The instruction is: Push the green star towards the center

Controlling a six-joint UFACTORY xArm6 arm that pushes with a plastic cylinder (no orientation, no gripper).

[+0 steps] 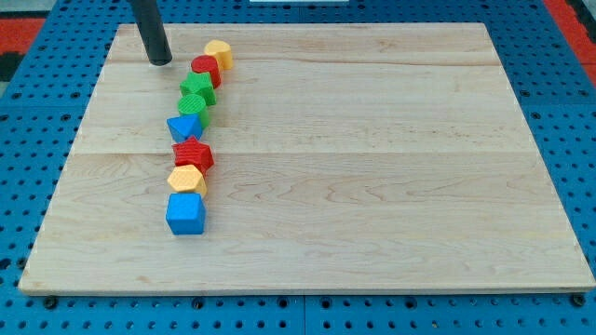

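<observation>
The green star (197,86) lies in a near-vertical chain of blocks at the view's left of the wooden board (372,167). Above it sit a red cylinder-like block (206,68) and a yellow block (219,53). Below it come a green block (194,105), a blue triangle (183,127), a red star (193,154), a yellow hexagon (186,179) and a blue cube (185,213). My tip (160,60) rests on the board at the view's top left, a little left of and above the green star, touching no block.
The board lies on a blue pegboard table (37,149). A red area (28,23) shows at the view's top left corner and another at the top right.
</observation>
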